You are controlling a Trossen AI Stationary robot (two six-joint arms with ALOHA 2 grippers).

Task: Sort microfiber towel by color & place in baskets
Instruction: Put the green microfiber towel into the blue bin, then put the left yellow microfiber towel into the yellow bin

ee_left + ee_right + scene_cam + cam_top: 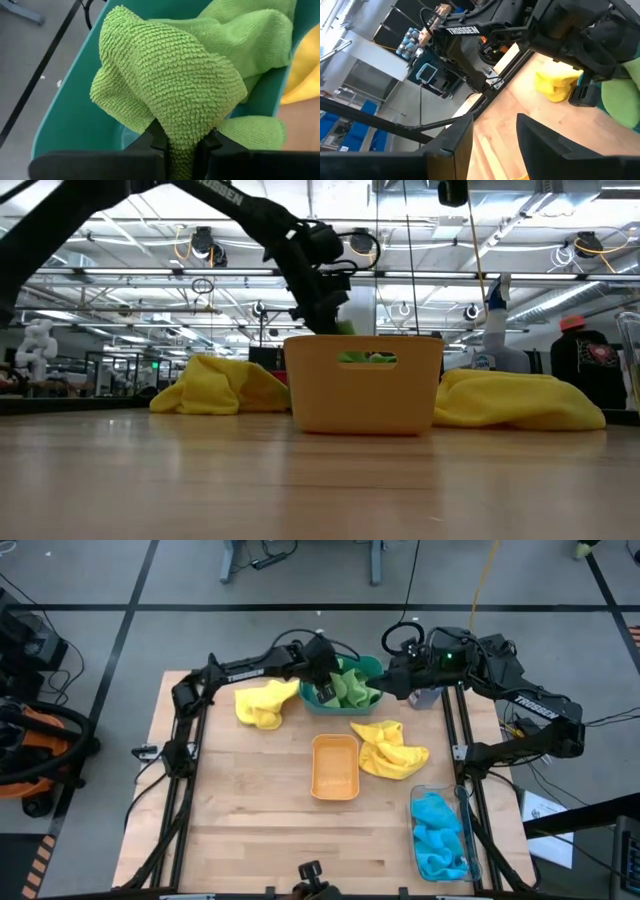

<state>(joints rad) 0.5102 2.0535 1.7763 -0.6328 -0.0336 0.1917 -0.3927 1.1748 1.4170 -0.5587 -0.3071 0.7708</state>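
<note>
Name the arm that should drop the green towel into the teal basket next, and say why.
Left. The left gripper is shut on the green towel, hanging directly over the teal basket, so it probably only needs to release. The right gripper is open and empty beside the basket.

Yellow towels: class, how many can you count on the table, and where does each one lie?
2. One yellow towel lies on the wood left of the teal basket. The other yellow towel lies right of the orange basket. None shows inside a basket, though folds could hide more.
</note>
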